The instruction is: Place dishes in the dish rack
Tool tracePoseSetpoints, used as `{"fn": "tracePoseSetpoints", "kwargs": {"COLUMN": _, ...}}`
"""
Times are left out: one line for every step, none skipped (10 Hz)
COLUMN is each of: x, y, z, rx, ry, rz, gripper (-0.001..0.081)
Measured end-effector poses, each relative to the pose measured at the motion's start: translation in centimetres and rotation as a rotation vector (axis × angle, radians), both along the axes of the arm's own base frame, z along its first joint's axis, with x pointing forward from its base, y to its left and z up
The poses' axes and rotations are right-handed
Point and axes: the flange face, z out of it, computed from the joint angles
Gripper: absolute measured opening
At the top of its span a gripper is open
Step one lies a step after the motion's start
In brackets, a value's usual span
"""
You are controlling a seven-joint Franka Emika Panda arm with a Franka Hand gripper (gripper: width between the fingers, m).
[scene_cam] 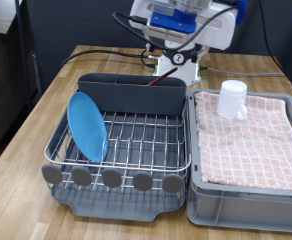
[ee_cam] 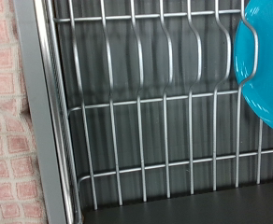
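Note:
The light-blue plate (scene_cam: 87, 124) stands on edge in the wire dish rack (scene_cam: 136, 140), at the exterior view's left side of it. Its rim also shows in the wrist view (ee_cam: 264, 65) over the rack wires (ee_cam: 155, 112). The white mug (scene_cam: 233, 99) stands upside down on the red-checked cloth (scene_cam: 251, 140) in the grey crate. My gripper (scene_cam: 173, 68) hangs above the rack's tall grey compartment (scene_cam: 131, 93), at its far side. Its fingers do not show in the wrist view. The wooden spoon's handle sticks out of the tall grey compartment.
The grey crate (scene_cam: 248, 205) lined with the checked cloth sits right beside the rack, at the exterior view's right. Round grey discs (scene_cam: 111, 178) line the rack's near edge. Cables (scene_cam: 106, 52) run over the wooden table behind the rack.

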Motion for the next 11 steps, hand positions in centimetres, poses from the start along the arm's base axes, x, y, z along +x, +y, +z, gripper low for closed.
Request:
{"fn": "tracePoseSetpoints", "kwargs": {"x": 0.0, "y": 0.0, "z": -0.1, "rx": -0.003, "ry": 0.006, "rz": 0.008, "gripper": 0.0803}}
{"fn": "tracePoseSetpoints", "kwargs": {"x": 0.0, "y": 0.0, "z": -0.2, "rx": -0.005, "ry": 0.02, "rz": 0.023, "gripper": 0.0803}}
{"fn": "tracePoseSetpoints", "kwargs": {"x": -0.2, "y": 0.4, "z": -0.3, "rx": 0.006, "ry": 0.045, "rz": 0.038, "gripper": 0.0803}}
{"fn": "tracePoseSetpoints", "kwargs": {"x": -0.3, "y": 1.3, "z": -0.1, "rx": 0.013, "ry": 0.059, "rz": 0.048, "gripper": 0.0803}}
{"fn": "tracePoseSetpoints", "kwargs": {"x": -0.4, "y": 2.5, "z": 0.0, "rx": 0.022, "ry": 0.071, "rz": 0.059, "gripper": 0.0803}}
{"fn": "tracePoseSetpoints", "kwargs": {"x": -0.7, "y": 3.9, "z": 0.0, "rx": 0.034, "ry": 0.086, "rz": 0.076, "gripper": 0.0803}}
{"fn": "tracePoseSetpoints", "kwargs": {"x": -1.0, "y": 5.6, "z": 0.1, "rx": 0.03, "ry": 0.108, "rz": 0.113, "gripper": 0.0803}}
{"fn": "tracePoseSetpoints", "kwargs": {"x": -1.3, "y": 7.4, "z": 0.2, "rx": 0.028, "ry": 0.121, "rz": 0.141, "gripper": 0.0803}}
{"fn": "tracePoseSetpoints", "kwargs": {"x": -1.6, "y": 9.1, "z": 0.2, "rx": 0.031, "ry": 0.121, "rz": 0.165, "gripper": 0.0803}}
{"fn": "tracePoseSetpoints", "kwargs": {"x": -1.9, "y": 10.7, "z": 0.3, "rx": 0.036, "ry": 0.119, "rz": 0.187, "gripper": 0.0803}}
{"fn": "tracePoseSetpoints", "kwargs": {"x": -2.2, "y": 12.3, "z": 0.4, "rx": 0.04, "ry": 0.113, "rz": 0.215, "gripper": 0.0803}}
